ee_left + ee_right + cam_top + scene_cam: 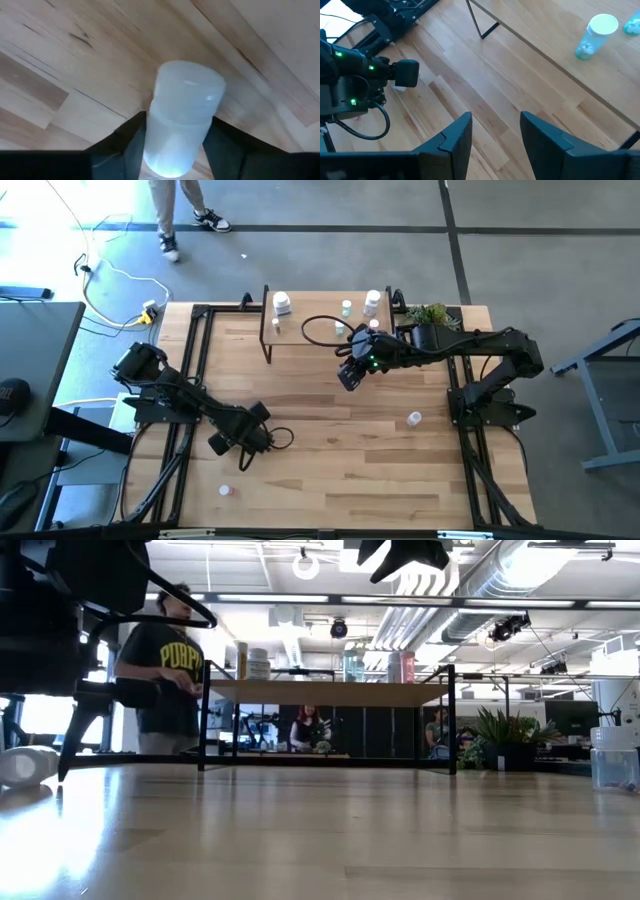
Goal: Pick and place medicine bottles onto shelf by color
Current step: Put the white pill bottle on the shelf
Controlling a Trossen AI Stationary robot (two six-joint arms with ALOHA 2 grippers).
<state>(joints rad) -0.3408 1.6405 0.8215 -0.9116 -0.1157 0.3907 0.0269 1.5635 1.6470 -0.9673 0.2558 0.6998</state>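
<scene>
A: Nearest the camera side of the table (pixel 330 470), what lies there?
B: A small bottle with a pinkish tint (pixel 226 491) lies alone near the front left corner.

A: And the left gripper (pixel 240 442)?
B: It sits low over the front left of the table. In its wrist view its fingers (pixel 131 145) stand on either side of a pale bottle (pixel 182 117), touching its sides; whether they squeeze it cannot be told.

A: What occupies the right half?
B: One clear bottle (pixel 414 418) stands alone on the table, well apart from both grippers.

A: Where is the right gripper (pixel 350 375)?
B: It hangs in the air just in front of the shelf (pixel 300 328), fingers (pixel 455 137) apart, nothing between them.

A: And on the shelf itself?
B: A white bottle (pixel 282 303) stands at its left part, with a tiny one (pixel 276 326) near it. Toward the right stand a teal bottle (pixel 347 307) and a taller white one (pixel 372 302).

A: Beyond the table?
B: A potted plant (pixel 432 314) stands at the far right corner; a person (pixel 165 670) stands behind the table.
</scene>
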